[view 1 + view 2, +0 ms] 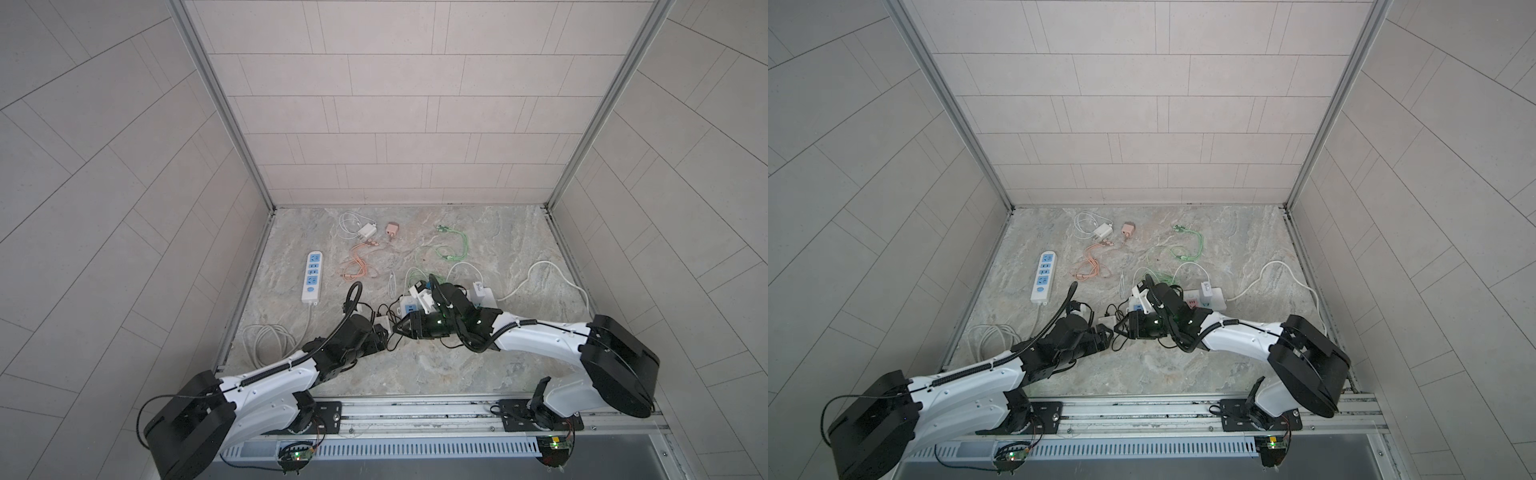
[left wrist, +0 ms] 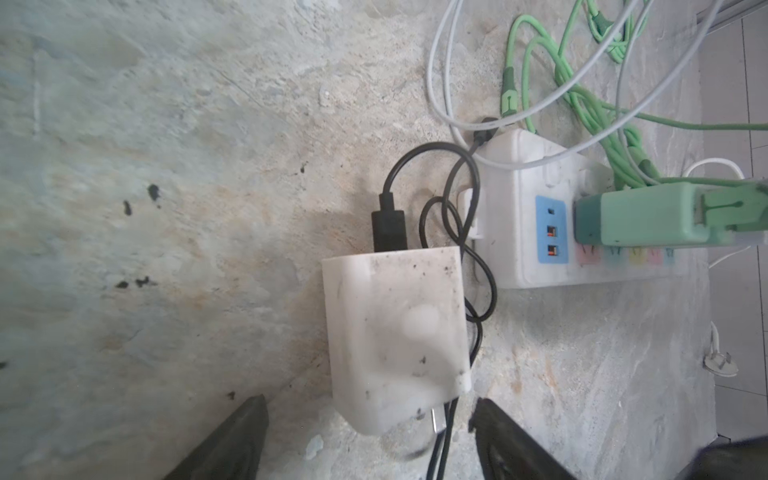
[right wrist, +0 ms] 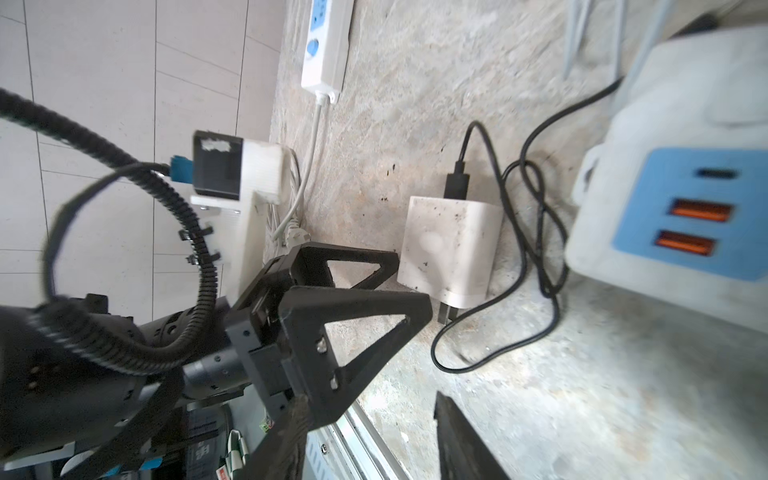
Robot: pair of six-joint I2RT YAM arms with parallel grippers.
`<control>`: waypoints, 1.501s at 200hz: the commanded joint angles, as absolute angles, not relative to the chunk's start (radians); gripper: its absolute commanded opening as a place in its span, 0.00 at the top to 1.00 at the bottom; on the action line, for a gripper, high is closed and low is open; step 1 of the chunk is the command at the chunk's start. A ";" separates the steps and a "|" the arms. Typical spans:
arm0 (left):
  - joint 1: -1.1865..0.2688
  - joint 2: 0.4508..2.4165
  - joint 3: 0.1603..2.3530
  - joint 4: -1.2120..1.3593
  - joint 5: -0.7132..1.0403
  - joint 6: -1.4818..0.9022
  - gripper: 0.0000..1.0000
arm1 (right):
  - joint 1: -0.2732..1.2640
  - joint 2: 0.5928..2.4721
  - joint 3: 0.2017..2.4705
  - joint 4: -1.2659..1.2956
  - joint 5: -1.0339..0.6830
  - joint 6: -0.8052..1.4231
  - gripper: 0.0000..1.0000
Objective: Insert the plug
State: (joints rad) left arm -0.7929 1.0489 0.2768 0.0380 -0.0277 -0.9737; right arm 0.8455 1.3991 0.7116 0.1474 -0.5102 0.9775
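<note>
The plug (image 2: 395,328) is a dirty white charger block lying flat on the stone table, with a black cable (image 2: 453,195) in its far end; it also shows in both top views (image 1: 381,321) (image 1: 1106,321). My left gripper (image 2: 370,440) is open, and the plug's pronged end lies between its fingertips without touching them. Its black fingers (image 3: 361,303) show in the right wrist view beside the plug (image 3: 449,249). The white power strip (image 2: 515,232) with a blue USB panel lies just beyond, with a green adapter (image 2: 652,216) plugged in. My right gripper (image 3: 374,440) is open and empty, hovering by the strip's end (image 1: 398,327).
A second white strip with blue sockets (image 1: 313,276) lies at the left, its cable coiled (image 1: 266,338) near the left wall. White (image 1: 368,230) and pink (image 1: 392,230) chargers, an orange cable (image 1: 357,268) and green cables (image 1: 455,245) lie further back. A white cord (image 1: 548,274) loops at the right.
</note>
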 commanded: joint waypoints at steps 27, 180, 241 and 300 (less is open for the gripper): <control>-0.806 1.123 0.356 0.004 -0.049 -0.942 0.14 | 0.792 1.275 0.648 -0.025 -0.414 0.909 0.50; -0.878 1.388 0.519 -0.161 -0.201 -0.913 0.39 | 0.695 0.963 0.528 -0.216 -0.288 0.816 0.49; -0.879 1.391 0.544 -0.122 -0.188 -0.790 0.62 | 0.662 0.897 0.544 -0.326 -0.352 0.738 0.49; -0.879 1.011 0.529 -0.133 -0.203 -0.444 0.63 | 0.627 0.870 0.644 -0.409 -0.519 0.658 0.49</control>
State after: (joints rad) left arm -0.8776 1.1412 0.5434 -0.1406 -0.1848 -0.6277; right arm 0.6289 0.8913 0.5701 -0.3656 -0.4362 0.7063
